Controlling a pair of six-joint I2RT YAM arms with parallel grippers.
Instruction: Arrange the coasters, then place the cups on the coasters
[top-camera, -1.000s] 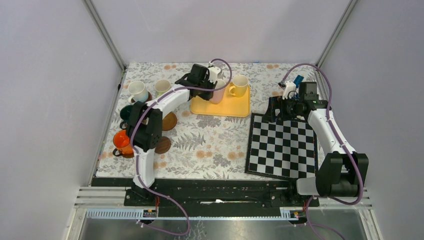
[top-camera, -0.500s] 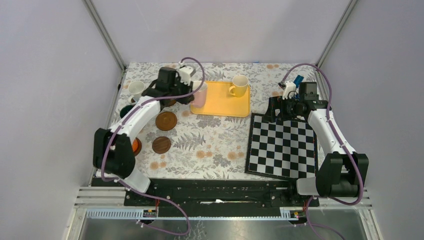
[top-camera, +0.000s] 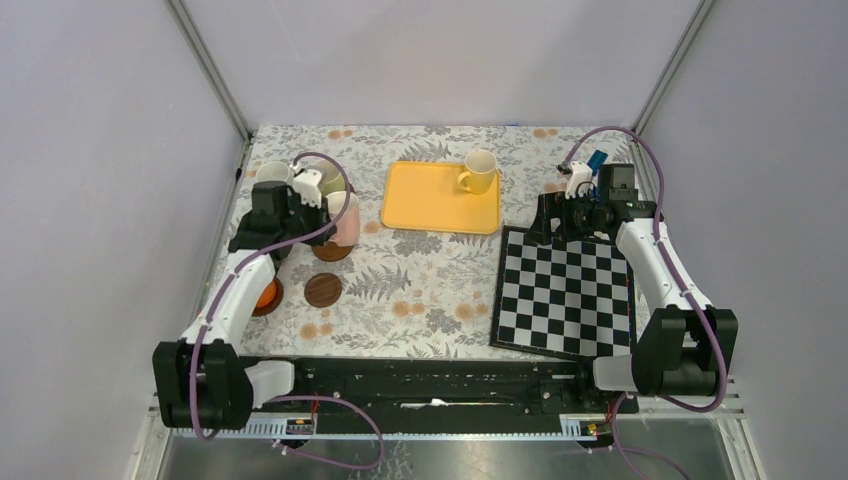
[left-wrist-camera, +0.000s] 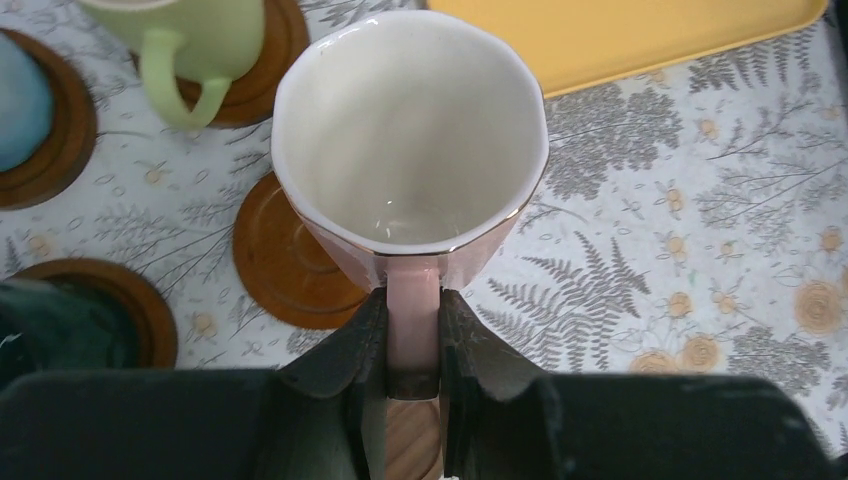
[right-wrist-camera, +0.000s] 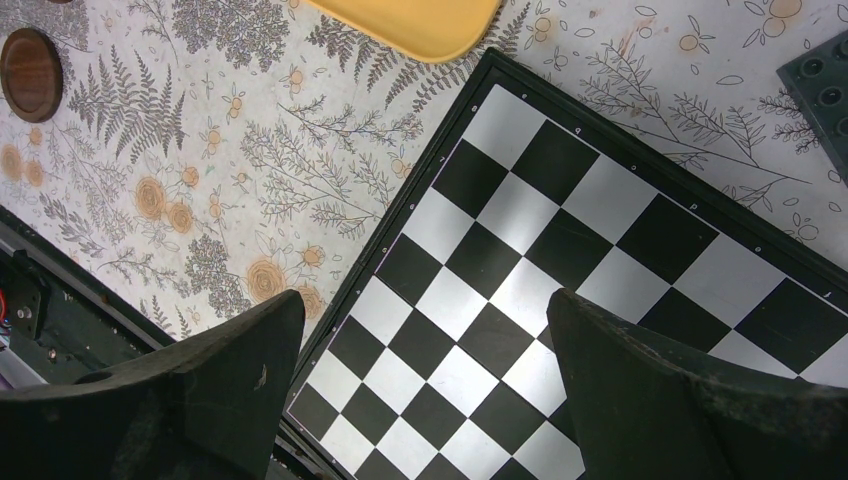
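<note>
My left gripper (left-wrist-camera: 412, 300) is shut on the handle of the pink cup (left-wrist-camera: 410, 130), which stays upright over the right part of a brown coaster (left-wrist-camera: 275, 265). In the top view the pink cup (top-camera: 346, 215) is at the table's left, above that coaster (top-camera: 332, 251). A light green cup (left-wrist-camera: 190, 35), a pale blue cup (left-wrist-camera: 20, 100) and a dark green cup (left-wrist-camera: 45, 320) each stand on a coaster. The orange cup (top-camera: 266, 294) is half hidden by the left arm. A dark coaster (top-camera: 323, 289) lies bare. The yellow cup (top-camera: 479, 171) stands on the yellow tray (top-camera: 425, 200). My right gripper (right-wrist-camera: 425, 310) hangs open above the chequered board (right-wrist-camera: 600, 220).
The chequered board (top-camera: 565, 290) covers the right part of the floral cloth. The yellow tray sits at the back middle. A small black block (right-wrist-camera: 820, 90) lies beyond the board's far corner. Grey walls close in the left, back and right sides.
The left arm has swung left from the yellow tray, carrying the pink cup to the group of coasters. The right arm has not moved.
</note>
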